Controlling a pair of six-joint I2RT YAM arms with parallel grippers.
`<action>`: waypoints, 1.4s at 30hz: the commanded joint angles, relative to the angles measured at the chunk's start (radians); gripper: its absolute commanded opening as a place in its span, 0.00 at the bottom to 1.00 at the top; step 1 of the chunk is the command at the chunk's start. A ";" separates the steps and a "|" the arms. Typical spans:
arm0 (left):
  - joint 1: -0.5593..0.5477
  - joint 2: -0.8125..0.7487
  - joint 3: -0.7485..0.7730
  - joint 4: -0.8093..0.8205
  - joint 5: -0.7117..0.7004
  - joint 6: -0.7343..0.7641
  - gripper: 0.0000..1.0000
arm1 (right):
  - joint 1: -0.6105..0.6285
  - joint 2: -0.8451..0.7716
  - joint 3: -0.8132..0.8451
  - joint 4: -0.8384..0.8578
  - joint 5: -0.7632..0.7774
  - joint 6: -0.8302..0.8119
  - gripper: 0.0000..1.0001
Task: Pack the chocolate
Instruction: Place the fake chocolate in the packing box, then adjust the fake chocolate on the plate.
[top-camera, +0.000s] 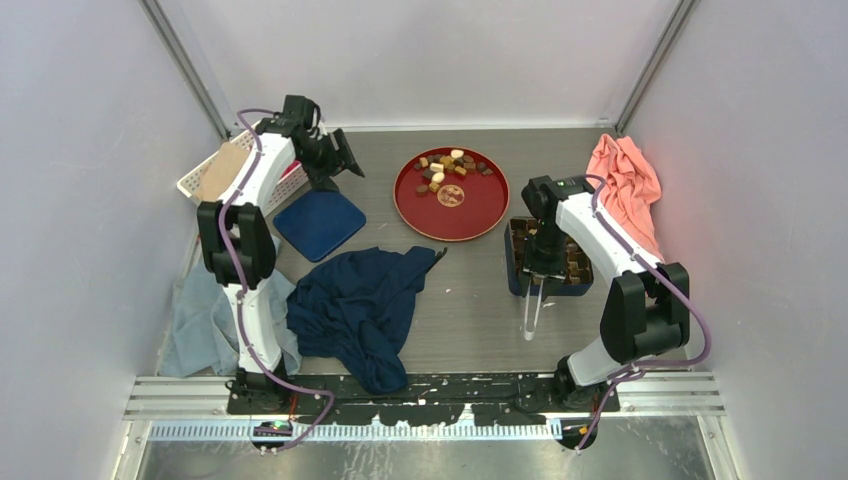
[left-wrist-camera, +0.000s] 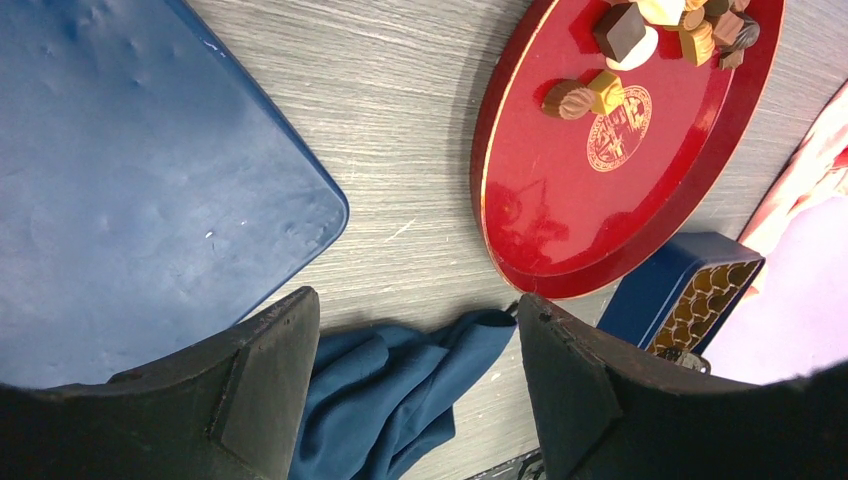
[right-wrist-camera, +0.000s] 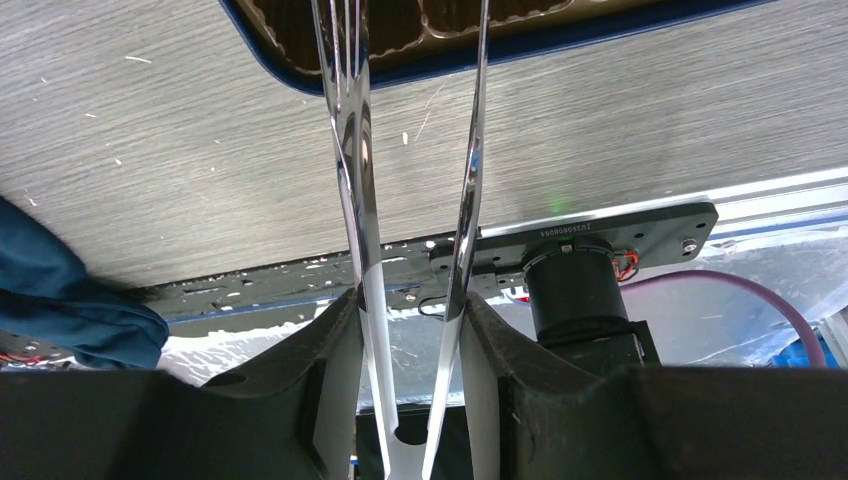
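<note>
**Worktop seen from above, with both wrist views.** The chocolate (top-camera: 448, 166), a loose cluster of dark brown, light brown and cream pieces, lies on the far half of the red round tray (top-camera: 420, 205). The tray sits at mid-width of the worktop, toward the far edge, and bears a gold emblem (left-wrist-camera: 618, 128) at its centre.

The navy box (top-camera: 578, 268) stands just right of the tray, toward the right edge, its gridded compartments facing up. Whether they hold pieces cannot be told.

The right gripper (right-wrist-camera: 408, 310) hangs over the box's near-left part. Its fingers are clamped on a pair of metal tongs (right-wrist-camera: 350, 150), whose two blades stand apart. In the overhead view the tongs reach from the gripper toward the near edge.

The left gripper (left-wrist-camera: 415, 310) hangs above the worktop between the far left corner and the tray. Its jaws are apart and nothing is between them. It is over the far part of the blue box lid (top-camera: 320, 225), which lies flat to the left of the tray.

A navy cloth (top-camera: 355, 305) lies crumpled between the lid and the near edge. A pale blue cloth (top-camera: 200, 325) lies along the left edge. A white basket (top-camera: 215, 170) occupies the far left corner. A salmon cloth (top-camera: 628, 185) lies bunched toward the far right corner.
</note>
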 joint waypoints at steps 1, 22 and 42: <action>-0.003 -0.005 0.039 0.018 0.021 -0.006 0.73 | -0.008 -0.039 -0.016 0.029 0.020 0.003 0.06; -0.005 -0.010 0.028 0.021 0.021 -0.003 0.73 | -0.020 -0.017 -0.043 0.065 0.077 0.001 0.37; -0.005 -0.033 0.004 0.025 0.023 0.004 0.73 | -0.020 -0.029 -0.049 0.060 0.073 -0.011 0.47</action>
